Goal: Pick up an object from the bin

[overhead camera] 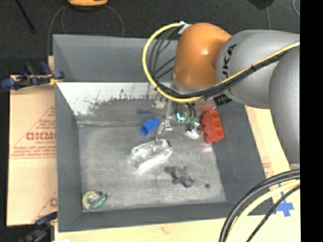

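Where end effector (163,129) hangs, clear plastic piece (150,156) near.

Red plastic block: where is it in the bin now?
In the camera view, the red plastic block lies at the back right of the bin floor, just right of a small shiny silver piece.

The bin (101,158) is grey metal, its floor matt and scuffed with pale scratches. On it lies a clear plastic piece (150,155), glossy and crinkled. Up-left of that piece is a smooth blue plastic block (149,127), and up-right a slightly shiny red plastic brick (212,126). Above it, the robot's orange cover (199,54) is smooth and glossy.
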`<state>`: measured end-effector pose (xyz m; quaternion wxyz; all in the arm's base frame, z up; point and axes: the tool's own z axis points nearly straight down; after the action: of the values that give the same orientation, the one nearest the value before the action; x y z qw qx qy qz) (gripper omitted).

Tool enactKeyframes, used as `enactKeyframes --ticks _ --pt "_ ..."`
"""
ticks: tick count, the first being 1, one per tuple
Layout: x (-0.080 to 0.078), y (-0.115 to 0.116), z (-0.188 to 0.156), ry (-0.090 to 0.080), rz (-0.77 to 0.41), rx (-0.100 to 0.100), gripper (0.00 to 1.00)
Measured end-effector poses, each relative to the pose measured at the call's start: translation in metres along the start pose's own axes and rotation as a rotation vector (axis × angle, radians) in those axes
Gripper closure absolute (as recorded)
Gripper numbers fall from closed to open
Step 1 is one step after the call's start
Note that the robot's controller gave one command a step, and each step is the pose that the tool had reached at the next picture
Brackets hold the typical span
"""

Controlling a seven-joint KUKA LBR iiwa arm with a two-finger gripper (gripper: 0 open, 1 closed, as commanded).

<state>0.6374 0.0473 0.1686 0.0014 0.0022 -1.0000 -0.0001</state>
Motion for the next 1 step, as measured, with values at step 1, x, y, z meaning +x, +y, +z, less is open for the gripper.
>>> enactKeyframes --ticks 1 --pt "0.0636 0.0019 0.0801 -0.002 -0.065 0.002 0.0"
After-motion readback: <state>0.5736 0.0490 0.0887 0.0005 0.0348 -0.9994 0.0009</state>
